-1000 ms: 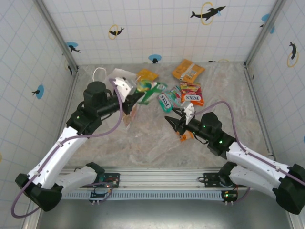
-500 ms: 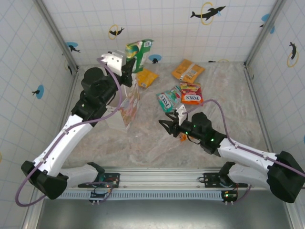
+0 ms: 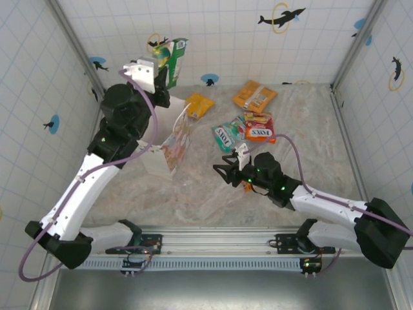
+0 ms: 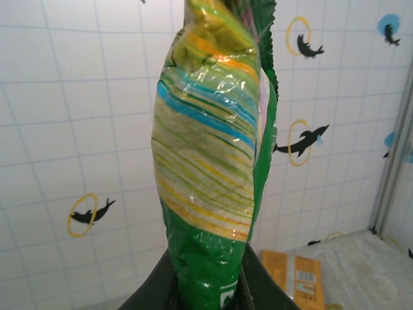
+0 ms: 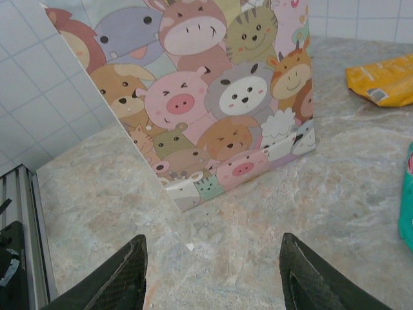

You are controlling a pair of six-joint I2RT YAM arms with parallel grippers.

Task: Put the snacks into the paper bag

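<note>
- Left tool (image 3: 161, 72): narrow, clamped on the green packet (image 4: 213, 161), hoisted in the last second from already well above the surface to high above the paper bag (image 3: 169, 145); next, probably, lowering into the mouth.
- Paper bag: standing on the surface (image 3: 206, 206), cartoon animals on its side, no readable words.
- Right tool (image 5: 213, 278): half-wide, empty, edged leftward toward the bag.
- Readable on the red-orange packet (image 3: 260, 132): "FOXS"; remaining snacks (image 3: 255, 95) loose right of the bag.

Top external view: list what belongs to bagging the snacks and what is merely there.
Job:
paper bag
green packet, held up
small orange-yellow packet
larger orange-yellow packet
teal packet
FOXS packet
tiny orange packet

Merely there:
dolphin stickers
metal rail
</note>
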